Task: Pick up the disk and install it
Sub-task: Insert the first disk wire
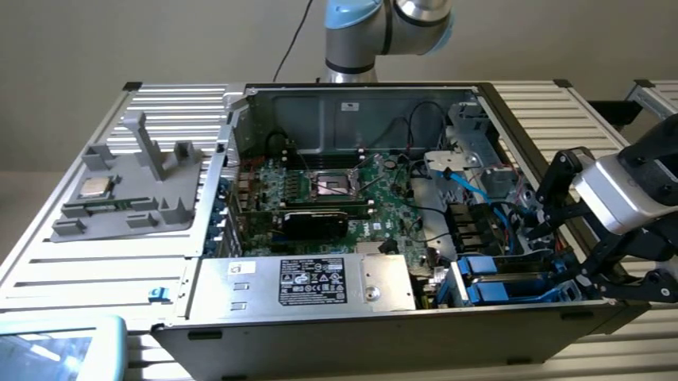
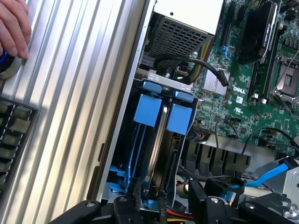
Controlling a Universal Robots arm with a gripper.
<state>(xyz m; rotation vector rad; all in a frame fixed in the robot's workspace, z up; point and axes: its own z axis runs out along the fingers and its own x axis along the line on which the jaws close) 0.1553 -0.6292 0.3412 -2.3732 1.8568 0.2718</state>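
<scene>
In the drive bay at the corner of the open computer case [image 1: 593,313], the disk [image 2: 148,112] stands on edge in its bright blue frame. A second blue-framed carrier [image 2: 179,117] stands close beside it. In the exterior view the blue frames [image 1: 498,279] show low in the case at the exterior view's right. My gripper [image 2: 166,198] hangs over the near end of both carriers. Its black fingers [image 2: 134,192] are spread open on either side, with nothing gripped. In the exterior view the gripper [image 1: 560,252] reaches into the case over its side wall.
A grey power supply box [image 1: 317,282] with a black label sits beside the bay, and the motherboard [image 1: 339,190] lies behind it. Cables, one of them blue [image 1: 466,186], cross near the bay. A grey fixture [image 1: 127,186] holds a processor chip [image 1: 98,188]. A person's hand [image 2: 14,28] rests on the ribbed table.
</scene>
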